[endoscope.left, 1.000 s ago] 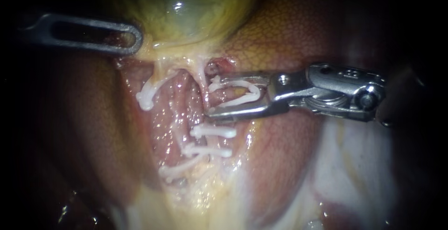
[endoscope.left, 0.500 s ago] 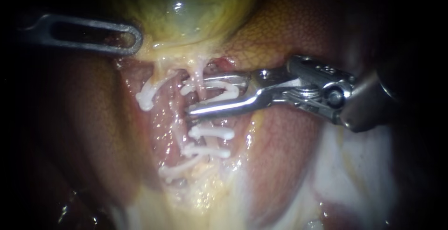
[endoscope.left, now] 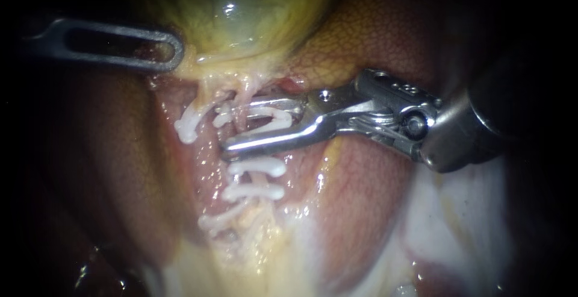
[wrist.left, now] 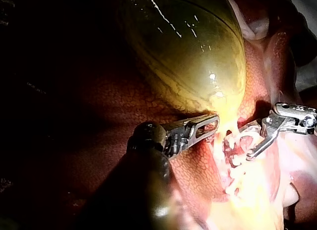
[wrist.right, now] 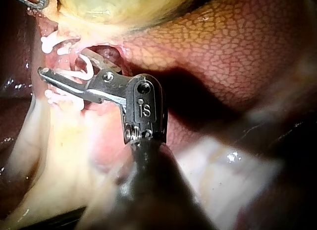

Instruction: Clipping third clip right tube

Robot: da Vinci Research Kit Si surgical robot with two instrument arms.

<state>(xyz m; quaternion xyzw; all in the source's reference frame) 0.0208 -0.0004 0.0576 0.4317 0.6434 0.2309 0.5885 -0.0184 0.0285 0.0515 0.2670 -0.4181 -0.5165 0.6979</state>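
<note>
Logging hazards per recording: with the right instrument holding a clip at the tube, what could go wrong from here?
1. The open clip in the right instrument reaches past the right tube over red tissue; closing might catch that too.
2. Its lower jaw lies just above the nearest placed clip and might knock it.
3. The gallbladder is close above; a clip set high might pinch its neck.

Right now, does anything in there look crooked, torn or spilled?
Nothing looks torn or spilled. The lowest clip lies aslant, unlike the two level clips above it. The right instrument holds a new clip.
</note>
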